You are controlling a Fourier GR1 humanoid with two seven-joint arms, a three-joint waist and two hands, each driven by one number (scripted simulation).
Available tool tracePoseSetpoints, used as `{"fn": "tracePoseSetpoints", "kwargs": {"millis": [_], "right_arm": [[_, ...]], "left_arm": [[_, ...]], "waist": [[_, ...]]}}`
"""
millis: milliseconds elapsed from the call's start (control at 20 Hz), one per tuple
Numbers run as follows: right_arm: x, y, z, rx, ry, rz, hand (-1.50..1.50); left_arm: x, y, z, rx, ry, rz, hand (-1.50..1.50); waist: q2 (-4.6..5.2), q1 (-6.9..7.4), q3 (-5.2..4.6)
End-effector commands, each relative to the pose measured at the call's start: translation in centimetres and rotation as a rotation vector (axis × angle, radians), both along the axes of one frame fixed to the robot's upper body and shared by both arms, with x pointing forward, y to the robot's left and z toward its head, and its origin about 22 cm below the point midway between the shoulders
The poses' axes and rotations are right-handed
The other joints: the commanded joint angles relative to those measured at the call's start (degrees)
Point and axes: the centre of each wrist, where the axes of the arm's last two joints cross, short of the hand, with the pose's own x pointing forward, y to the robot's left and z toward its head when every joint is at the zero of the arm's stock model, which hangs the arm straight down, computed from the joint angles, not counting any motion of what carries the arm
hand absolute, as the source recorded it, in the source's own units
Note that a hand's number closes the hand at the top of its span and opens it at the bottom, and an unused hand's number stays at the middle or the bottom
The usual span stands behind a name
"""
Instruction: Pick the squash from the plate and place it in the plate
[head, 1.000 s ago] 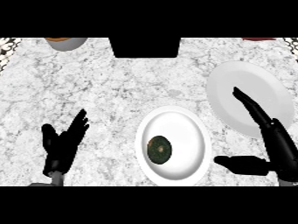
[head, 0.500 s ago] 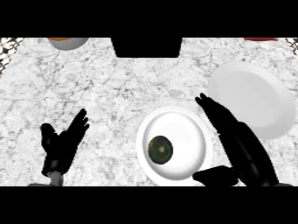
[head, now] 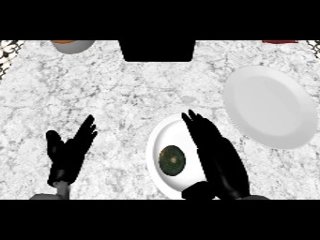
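1. Right hand (head: 216,157) enters at lower right of ctr, fingers straight and set apart from the thumb, holding nothing. We see it lying over the right half of the near plate (head: 155,140), w/ fingertips at the plate's upper rim.
2. We find the squash (head: 172,159) on the near plate, just beside the hand's left edge; touching or not, can't tell.
3. Far plate (head: 270,105) sits at upper right, w/ a strip of counter (head: 121,89) btw its rim and the near plate.
4. Left hand (head: 69,152) rests at lower left, open, fingers up, well apart from both plates.
5. We see the widest bare counter across mid frame. Along the top edge: bowl (head: 72,45) upper left, black block (head: 156,50) ctr, red item (head: 280,41) upper right.
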Motion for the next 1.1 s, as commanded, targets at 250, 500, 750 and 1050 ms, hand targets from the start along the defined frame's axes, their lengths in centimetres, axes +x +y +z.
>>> {"fn": "tracePoseSetpoints", "kwargs": {"millis": [250,500,750,1050], "right_arm": [[-1.4,2.2,-3.6,0.009,0.067,0.033,-1.50],[0.9,4.1,-2.2,-0.032,0.052,-0.015,-1.50],[1.3,2.1,-5.1,-0.126,0.060,-0.059,-1.50],[1.9,4.0,-4.2,-0.144,0.071,-0.050,-1.50]], "left_arm": [[-2.3,0.4,-0.3,0.013,0.004,-0.013,0.00],[-1.0,0.6,1.0,0.002,0.001,-0.001,0.00],[-0.1,-0.9,-0.9,-0.003,0.007,-0.012,0.00],[0.2,0.4,0.8,0.003,-0.002,-0.007,0.00]], "waist": [[-0.03,-0.04,0.02],[-0.02,0.03,0.02],[0.03,-0.15,0.02],[0.01,0.00,0.02]]}}
